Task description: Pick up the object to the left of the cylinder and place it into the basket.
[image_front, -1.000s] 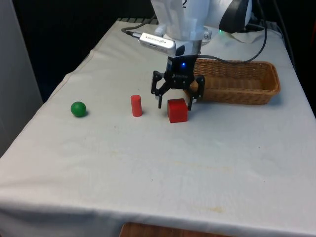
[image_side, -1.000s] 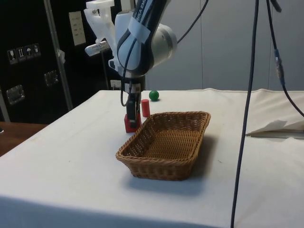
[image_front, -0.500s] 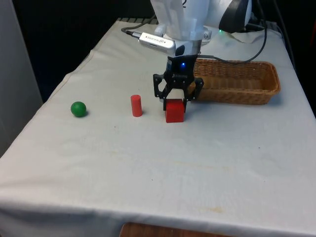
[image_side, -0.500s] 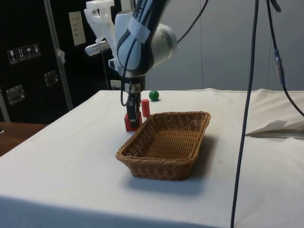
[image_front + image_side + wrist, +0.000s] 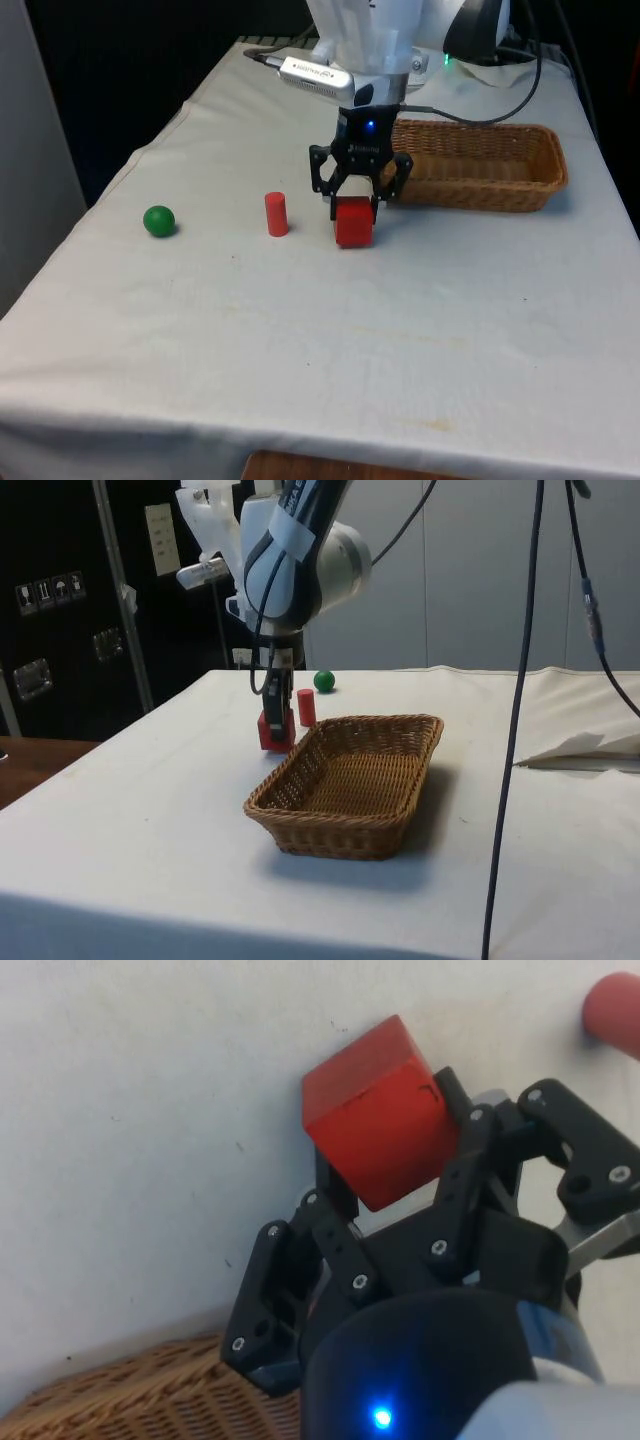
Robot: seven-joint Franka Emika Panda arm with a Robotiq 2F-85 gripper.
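Note:
A red cube (image 5: 353,224) sits between the fingers of my black gripper (image 5: 354,206), which is shut on it, at or just above the cloth. In the side view the cube (image 5: 274,732) hangs under the gripper (image 5: 277,718), close to the basket's far left corner. The wrist view has the cube (image 5: 375,1110) clamped at the gripper (image 5: 395,1155). A red cylinder (image 5: 276,214) stands upright a short way towards the front view's left of the cube. Farther that way lies a green ball (image 5: 158,220). The wicker basket (image 5: 480,190) lies towards the front view's right, behind the cube.
A black cable (image 5: 470,118) runs over the basket's far rim. In the side view the basket (image 5: 330,830) has nothing in it, and a cable (image 5: 515,720) hangs down beside it. White cloth stretches in front of the objects.
The fingers were wide open around the red cube a second ago and have shut on it. The cube shifted slightly to the front view's left, and the arm has stayed at about the same height.

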